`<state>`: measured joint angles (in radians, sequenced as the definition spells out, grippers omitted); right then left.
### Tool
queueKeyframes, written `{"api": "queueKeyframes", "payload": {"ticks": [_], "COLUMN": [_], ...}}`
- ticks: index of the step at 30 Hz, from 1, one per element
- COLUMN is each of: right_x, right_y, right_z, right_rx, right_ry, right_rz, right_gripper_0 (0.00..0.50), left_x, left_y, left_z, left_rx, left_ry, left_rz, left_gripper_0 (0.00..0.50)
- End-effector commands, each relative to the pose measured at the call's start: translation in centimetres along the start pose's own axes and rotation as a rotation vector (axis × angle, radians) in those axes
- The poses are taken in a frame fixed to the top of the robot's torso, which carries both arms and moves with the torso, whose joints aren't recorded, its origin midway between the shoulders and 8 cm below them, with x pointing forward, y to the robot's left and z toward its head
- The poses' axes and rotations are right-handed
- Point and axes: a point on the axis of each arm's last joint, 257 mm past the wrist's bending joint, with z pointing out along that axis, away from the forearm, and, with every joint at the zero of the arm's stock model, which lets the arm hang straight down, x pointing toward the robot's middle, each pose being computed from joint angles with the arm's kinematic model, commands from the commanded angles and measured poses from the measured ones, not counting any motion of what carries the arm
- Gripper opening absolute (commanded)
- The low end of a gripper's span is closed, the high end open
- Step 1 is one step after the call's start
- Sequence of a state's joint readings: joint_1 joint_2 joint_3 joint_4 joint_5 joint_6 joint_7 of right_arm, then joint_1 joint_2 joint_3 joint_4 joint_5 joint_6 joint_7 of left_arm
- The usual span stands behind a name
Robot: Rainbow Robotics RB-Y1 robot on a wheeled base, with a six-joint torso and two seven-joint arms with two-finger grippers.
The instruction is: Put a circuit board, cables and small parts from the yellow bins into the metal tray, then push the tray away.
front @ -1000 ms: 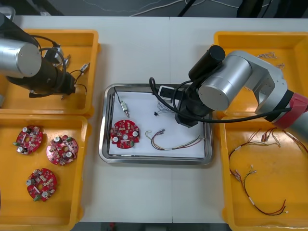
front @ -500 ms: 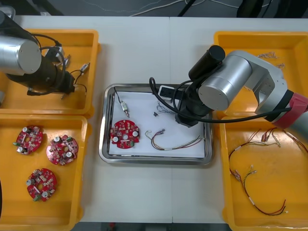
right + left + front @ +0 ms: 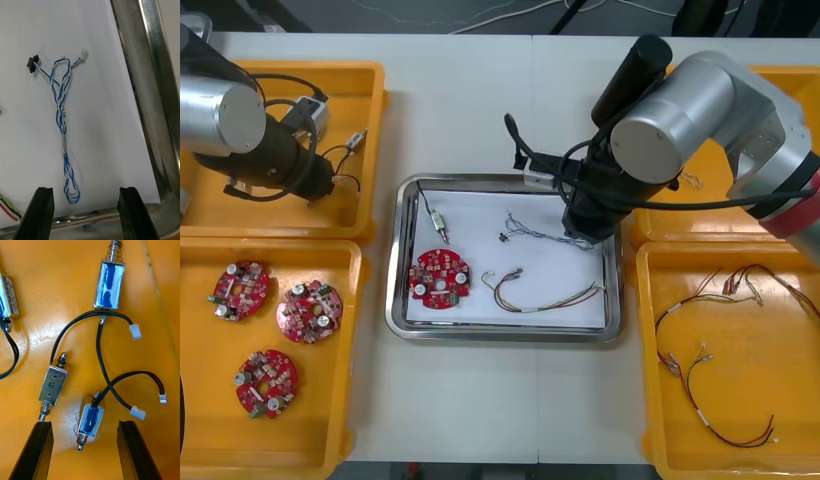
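- Lying in the metal tray (image 3: pixel 505 333): one circuit board (image 3: pixel 439 278), two cables (image 3: pixel 540 297), one small metal part (image 3: pixel 442 228).
- Right gripper (image 3: pixel 85 191) hovers above the blue-and-white cable (image 3: pixel 63 127), jaws spread, empty.
- Left gripper (image 3: pixel 84 425), jaws spread, hangs over three small metal parts (image 3: pixel 53 384) in a yellow bin (image 3: pixel 373 150); a fourth is cut off.

The right gripper (image 3: pixel 84 215) drew back toward the far right corner of the metal tray (image 3: pixel 393 260), uncovering more of the blue and white cable (image 3: pixel 535 228) inside.
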<state>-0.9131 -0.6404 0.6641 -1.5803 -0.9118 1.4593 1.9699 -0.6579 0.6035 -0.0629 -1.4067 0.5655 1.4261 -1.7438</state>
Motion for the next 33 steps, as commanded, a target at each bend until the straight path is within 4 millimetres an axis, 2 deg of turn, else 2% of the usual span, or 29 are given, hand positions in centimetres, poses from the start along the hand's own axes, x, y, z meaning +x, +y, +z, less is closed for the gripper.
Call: {"api": "queueKeyframes", "payload": {"ticks": [1,10,18,22,29,33], "right_x": [-3.6,-0.8,3.8,5.2,8.9,10.6], "right_y": [-1.9,-3.4,-5.3,-6.7,-8.4,-8.8], "right_z": [-5.4,-10.5,-14.5,-15.8,-17.1,-17.6], "right_rx": [0.016,-0.018,-0.009,0.023,0.056,0.064], "right_ry": [-0.079,-0.046,0.019,0.012,0.020,0.018], "right_rz": [0.012,0.108,0.217,0.271,0.386,0.443], "right_gripper_0": [0.500,0.500,0.500,0.500,0.500,0.500], "left_x": [-2.6,-2.4,-2.3,-2.2,-1.9,-1.9], "left_y": [-0.4,-1.0,-1.4,-1.5,-1.5,-1.4], "left_z": [-0.5,0.0,0.2,0.4,1.0,1.1], "left_rx": [-0.007,-0.007,-0.008,-0.013,-0.014,-0.020], "left_ry": [-0.046,-0.039,-0.033,-0.028,-0.022,-0.025], "left_rz": [0.169,0.180,0.186,0.191,0.187,0.189], "left_gripper_0": [0.500,0.500,0.500,0.498,0.457,0.410]}}
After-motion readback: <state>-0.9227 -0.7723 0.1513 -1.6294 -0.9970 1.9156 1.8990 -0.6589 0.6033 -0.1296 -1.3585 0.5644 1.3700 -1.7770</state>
